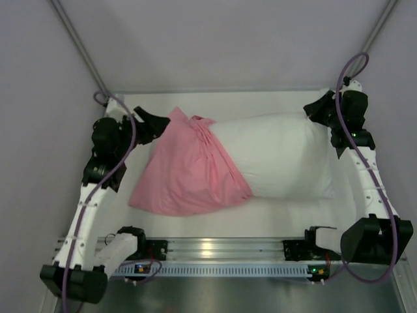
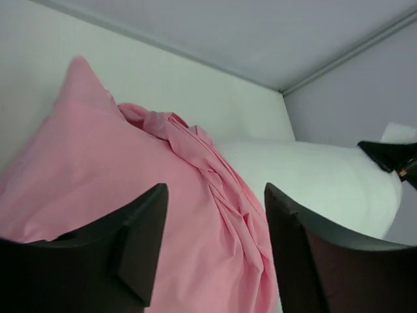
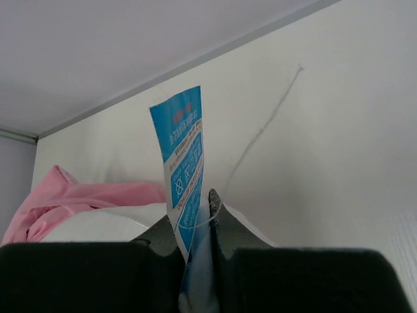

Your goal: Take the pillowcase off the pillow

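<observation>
The pink pillowcase [image 1: 189,173] covers only the left end of the white pillow [image 1: 280,156], bunched in folds where it meets the bare part. My left gripper [image 1: 153,120] sits at the pillowcase's far left corner. In the left wrist view it [image 2: 215,195] is open, the pink pillowcase [image 2: 98,163] lying beyond the parted fingers and the pillow [image 2: 313,176] behind. My right gripper [image 1: 313,109] is at the pillow's far right corner. In the right wrist view it [image 3: 195,222] is shut on the pillow's white corner fabric and its blue tag [image 3: 182,150].
White walls enclose the table [image 1: 273,208] at the back and both sides, close to both grippers. A metal rail [image 1: 215,251] with the arm bases runs along the near edge. A loose thread [image 3: 260,130] hangs by the tag.
</observation>
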`<state>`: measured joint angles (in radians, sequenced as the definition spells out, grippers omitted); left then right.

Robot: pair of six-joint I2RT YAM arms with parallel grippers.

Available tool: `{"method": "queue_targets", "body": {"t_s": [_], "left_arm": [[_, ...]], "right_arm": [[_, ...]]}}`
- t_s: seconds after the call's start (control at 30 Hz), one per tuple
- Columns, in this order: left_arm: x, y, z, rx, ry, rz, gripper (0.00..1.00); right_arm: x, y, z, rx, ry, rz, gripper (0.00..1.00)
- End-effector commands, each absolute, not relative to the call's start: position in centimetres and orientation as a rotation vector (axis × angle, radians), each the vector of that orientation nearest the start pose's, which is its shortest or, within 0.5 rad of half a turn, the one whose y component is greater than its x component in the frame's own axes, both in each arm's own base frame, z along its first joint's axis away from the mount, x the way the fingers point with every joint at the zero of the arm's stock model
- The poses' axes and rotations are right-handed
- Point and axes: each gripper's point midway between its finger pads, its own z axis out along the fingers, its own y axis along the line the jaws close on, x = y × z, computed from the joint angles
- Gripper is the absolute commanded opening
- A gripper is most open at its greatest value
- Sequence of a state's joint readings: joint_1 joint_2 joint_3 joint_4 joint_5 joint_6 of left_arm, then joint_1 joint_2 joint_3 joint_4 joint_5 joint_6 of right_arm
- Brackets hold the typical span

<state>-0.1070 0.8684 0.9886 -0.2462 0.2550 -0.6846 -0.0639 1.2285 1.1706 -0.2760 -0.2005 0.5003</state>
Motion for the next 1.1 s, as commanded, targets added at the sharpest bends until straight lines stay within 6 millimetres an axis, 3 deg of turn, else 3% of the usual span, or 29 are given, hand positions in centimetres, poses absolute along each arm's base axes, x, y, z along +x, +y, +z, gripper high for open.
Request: {"method": "queue_targets", "body": {"t_s": [0.0, 0.03, 0.07, 0.1, 0.13, 0.17, 0.23, 0.27, 0.47, 0.57, 0.6, 0.7, 0.77, 0.8, 0.83, 0.9, 0.93, 1.0, 1.07], "left_arm": [[28.6, -19.3, 31.5, -0.033, 1.964, -1.055, 0.68], [29.8, -18.8, 31.3, -0.095, 1.945, -0.906, 0.79], [29.3, -19.9, 31.6, -0.081, 1.940, -0.886, 0.97], [28.2, -21.9, 31.5, -0.036, 1.960, -0.906, 0.99], [28.8, -22.6, 30.3, -0.073, 2.017, -0.896, 0.99], [28.6, -23.6, 30.8, -0.063, 2.039, -0.912, 0.99], [28.7, -24.4, 28.2, -0.062, 2.153, -0.839, 0.99], [29.3, -23.9, 27.8, -0.092, 2.153, -0.758, 0.99], [28.5, -27.0, 25.7, -0.012, 2.204, -0.694, 0.97], [27.4, -29.0, 24.7, 0.057, 2.240, -0.707, 0.83], [27.2, -29.3, 24.5, 0.076, 2.244, -0.710, 0.70], [26.4, -29.7, 23.9, 0.109, 2.263, -0.716, 0.46], [25.8, -29.6, 23.8, 0.128, 2.267, -0.729, 0.07], [25.6, -29.3, 23.8, 0.128, 2.269, -0.725, 0.00], [25.3, -28.8, 24.7, 0.117, 2.243, -0.733, 0.00], [24.7, -27.6, 24.6, 0.094, 2.233, -0.718, 0.00], [24.2, -26.4, 26.1, 0.067, 2.184, -0.729, 0.00], [23.7, -23.5, 25.7, 0.005, 2.179, -0.631, 0.00], [23.3, -19.9, 26.9, -0.089, 2.124, -0.538, 0.00]], "right_arm": [[40.2, 3.6, 32.1, 0.348, 1.793, 0.540, 0.00], [40.2, 3.6, 32.1, 0.347, 1.792, 0.538, 0.00], [40.2, 3.6, 32.0, 0.345, 1.796, 0.534, 0.00], [40.1, 3.6, 32.0, 0.342, 1.795, 0.534, 0.00], [40.1, 3.7, 32.0, 0.341, 1.799, 0.537, 0.00], [40.2, 3.8, 31.9, 0.337, 1.801, 0.540, 0.00], [40.1, 4.0, 32.0, 0.333, 1.801, 0.544, 0.00], [40.1, 4.1, 32.1, 0.330, 1.800, 0.546, 0.00], [40.0, 4.6, 32.1, 0.318, 1.802, 0.548, 0.00], [40.0, 4.7, 32.1, 0.319, 1.801, 0.544, 0.00], [39.9, 4.7, 32.1, 0.320, 1.801, 0.543, 0.00], [40.0, 4.6, 31.8, 0.327, 1.804, 0.535, 0.00], [40.1, 4.4, 31.8, 0.334, 1.804, 0.527, 0.00], [40.1, 4.3, 31.9, 0.336, 1.800, 0.521, 0.00], [40.2, 4.0, 31.9, 0.346, 1.797, 0.505, 0.00], [40.3, 3.6, 31.9, 0.363, 1.792, 0.480, 0.00], [40.2, 3.3, 31.8, 0.376, 1.791, 0.465, 0.00], [40.3, 2.1, 31.6, 0.429, 1.779, 0.408, 0.00], [40.5, 0.9, 31.2, 0.485, 1.767, 0.358, 0.00]]}}
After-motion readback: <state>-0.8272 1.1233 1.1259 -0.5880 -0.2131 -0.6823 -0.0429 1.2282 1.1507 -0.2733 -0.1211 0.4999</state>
